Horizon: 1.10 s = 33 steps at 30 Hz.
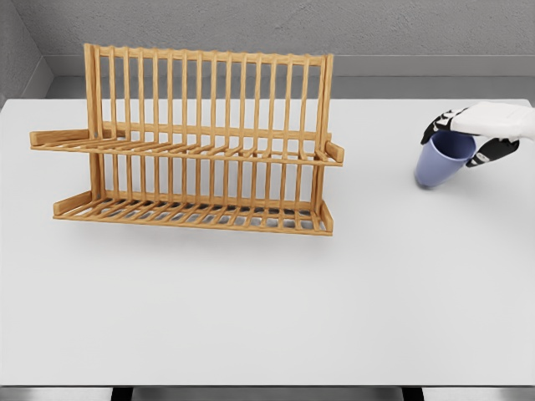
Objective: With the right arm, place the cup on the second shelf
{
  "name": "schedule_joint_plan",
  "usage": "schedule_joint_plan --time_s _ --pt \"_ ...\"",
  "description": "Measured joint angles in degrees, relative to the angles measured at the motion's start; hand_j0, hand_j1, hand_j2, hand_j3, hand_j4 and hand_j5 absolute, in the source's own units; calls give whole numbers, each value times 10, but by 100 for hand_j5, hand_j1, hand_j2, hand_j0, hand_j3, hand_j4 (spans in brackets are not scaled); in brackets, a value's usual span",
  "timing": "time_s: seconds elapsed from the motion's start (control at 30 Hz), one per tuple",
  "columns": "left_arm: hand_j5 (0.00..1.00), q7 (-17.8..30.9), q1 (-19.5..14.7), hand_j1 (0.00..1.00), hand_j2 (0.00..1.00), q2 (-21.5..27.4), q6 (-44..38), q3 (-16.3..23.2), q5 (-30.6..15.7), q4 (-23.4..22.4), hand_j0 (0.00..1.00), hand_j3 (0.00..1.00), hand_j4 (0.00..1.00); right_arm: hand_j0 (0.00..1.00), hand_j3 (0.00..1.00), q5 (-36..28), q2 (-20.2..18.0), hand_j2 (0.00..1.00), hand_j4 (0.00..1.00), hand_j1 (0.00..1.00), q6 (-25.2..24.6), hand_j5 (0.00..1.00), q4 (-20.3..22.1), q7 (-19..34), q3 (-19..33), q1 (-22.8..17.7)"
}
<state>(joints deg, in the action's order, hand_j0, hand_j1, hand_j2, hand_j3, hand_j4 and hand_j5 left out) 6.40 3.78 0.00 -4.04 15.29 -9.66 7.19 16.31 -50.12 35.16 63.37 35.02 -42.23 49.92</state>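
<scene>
The cup point(443, 160), a blue one, is at the far right of the white counter point(267, 309), tipped a little, with the right hand point(478, 134) wrapped around its top and holding it. It is well apart from the wooden rack point(196, 142), and both shelves of the rack have nothing on them, so the big part of the job is left: carry the cup over and set it on the second shelf point(188, 149). The arm is cut off by the right edge, the cup may be just off the counter but that is hard to tell, and the left hand does not show.
</scene>
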Motion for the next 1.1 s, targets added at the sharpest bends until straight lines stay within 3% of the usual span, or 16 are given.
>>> schedule_joint_plan --time_s 0.43,1.1 --pt "100 0 0 100 100 0 0 0 0 0 100 100 100 66 66 -1 -1 66 66 66 0 66 16 0 3 32" --pt "100 0 0 100 100 0 0 0 0 0 100 100 100 65 65 -1 -10 65 65 65 0 65 135 0 61 25"
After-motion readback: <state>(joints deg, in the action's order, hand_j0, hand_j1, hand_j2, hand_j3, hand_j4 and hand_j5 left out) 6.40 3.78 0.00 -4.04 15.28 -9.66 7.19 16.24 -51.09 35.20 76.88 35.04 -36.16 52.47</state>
